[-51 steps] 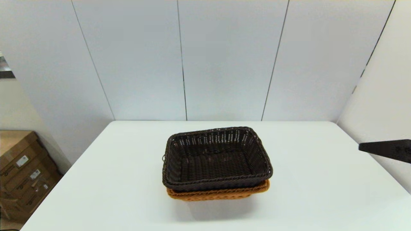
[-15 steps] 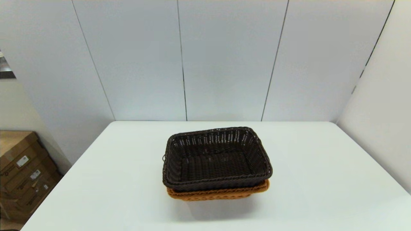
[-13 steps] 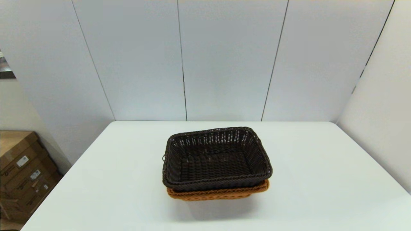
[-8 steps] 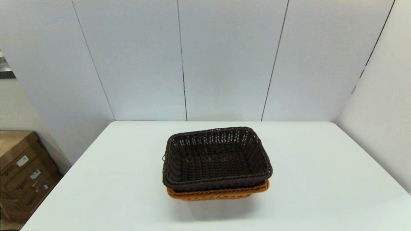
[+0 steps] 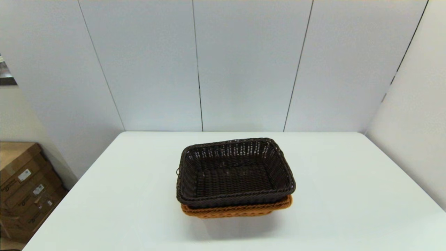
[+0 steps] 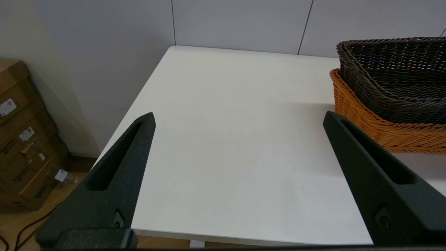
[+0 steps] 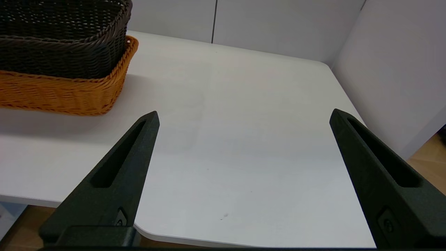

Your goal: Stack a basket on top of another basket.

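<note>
White table [image 5: 348, 209], wide and mostly bare, with a stack at its middle. Cardboard boxes [image 5: 24, 188] on the floor off the left edge.

Orange-tan basket [image 5: 237, 210] sits flat on the table. Dark brown basket [image 5: 235, 172] is nested inside it, upright, rim riding well above the orange rim on every side that shows. Long axis of both runs left to right across the table, slightly skewed. No gripper touches either one.

Left gripper [image 6: 238, 118]: well above table height at the near left table edge, jaws spread wide, nothing between them. The stack lies off to its inner side, well apart.

Right gripper [image 7: 244, 116]: well above table height at the near right table edge, jaws likewise spread wide and empty. The stack lies off to its inner side, well apart.

Judgement: stacking looks done. Neither arm is clearly nearer; the stack sits roughly between them, each short end facing one arm. No further move seems called for.
</note>
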Robot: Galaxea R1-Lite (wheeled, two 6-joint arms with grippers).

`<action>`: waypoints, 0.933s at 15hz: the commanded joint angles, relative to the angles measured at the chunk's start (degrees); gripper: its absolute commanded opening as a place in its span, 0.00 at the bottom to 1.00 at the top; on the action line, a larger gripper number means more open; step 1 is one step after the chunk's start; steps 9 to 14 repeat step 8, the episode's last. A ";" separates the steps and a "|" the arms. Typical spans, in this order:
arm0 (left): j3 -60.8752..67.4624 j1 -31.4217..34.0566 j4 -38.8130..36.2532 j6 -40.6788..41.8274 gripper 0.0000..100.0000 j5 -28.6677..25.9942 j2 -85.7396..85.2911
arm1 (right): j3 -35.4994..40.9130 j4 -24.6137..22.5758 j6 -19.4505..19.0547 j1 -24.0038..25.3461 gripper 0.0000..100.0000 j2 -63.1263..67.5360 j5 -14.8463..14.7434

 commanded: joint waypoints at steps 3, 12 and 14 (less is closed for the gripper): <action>0.09 0.02 -0.05 -0.06 1.00 0.02 -0.04 | 0.02 0.11 0.18 0.00 1.00 -0.01 -0.04; 0.09 0.02 -0.05 -0.06 1.00 0.02 -0.04 | 0.02 0.02 3.44 0.00 1.00 -0.01 -0.48; 0.09 0.02 -0.05 -0.06 1.00 0.02 -0.04 | 0.02 0.02 3.44 0.00 1.00 -0.01 -0.48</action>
